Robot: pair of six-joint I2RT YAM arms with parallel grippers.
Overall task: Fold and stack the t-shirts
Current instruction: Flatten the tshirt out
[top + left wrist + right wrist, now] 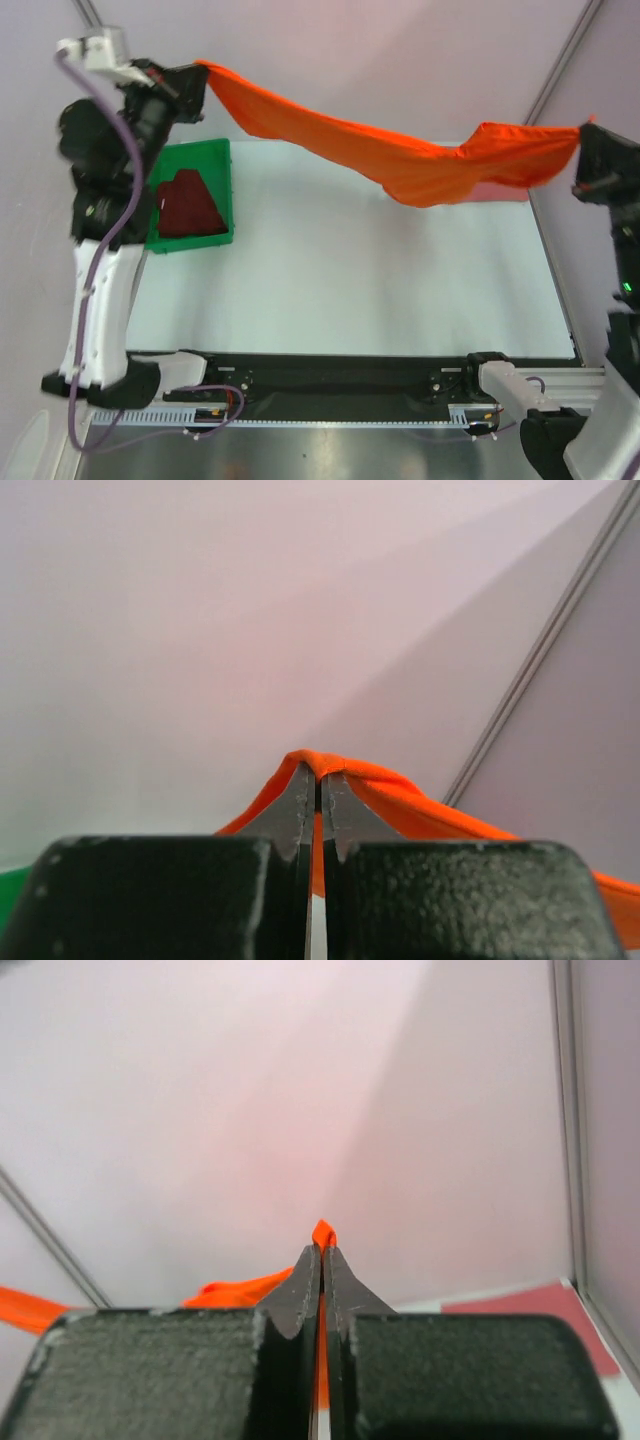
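We can read no text, label, brand, number or sign on anything in these views.

t-shirt (400,160) spans left pincer (320,780) to right pincer (322,1255) — second t-shirt (188,208) in bin (203,156).

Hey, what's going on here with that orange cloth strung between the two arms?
The two arms hold the orange t-shirt stretched in the air over the table, left gripper shut on one end, right gripper on the other, its middle sagging. A maroon t-shirt lies in the green bin; a pink t-shirt peeks out below the orange one.
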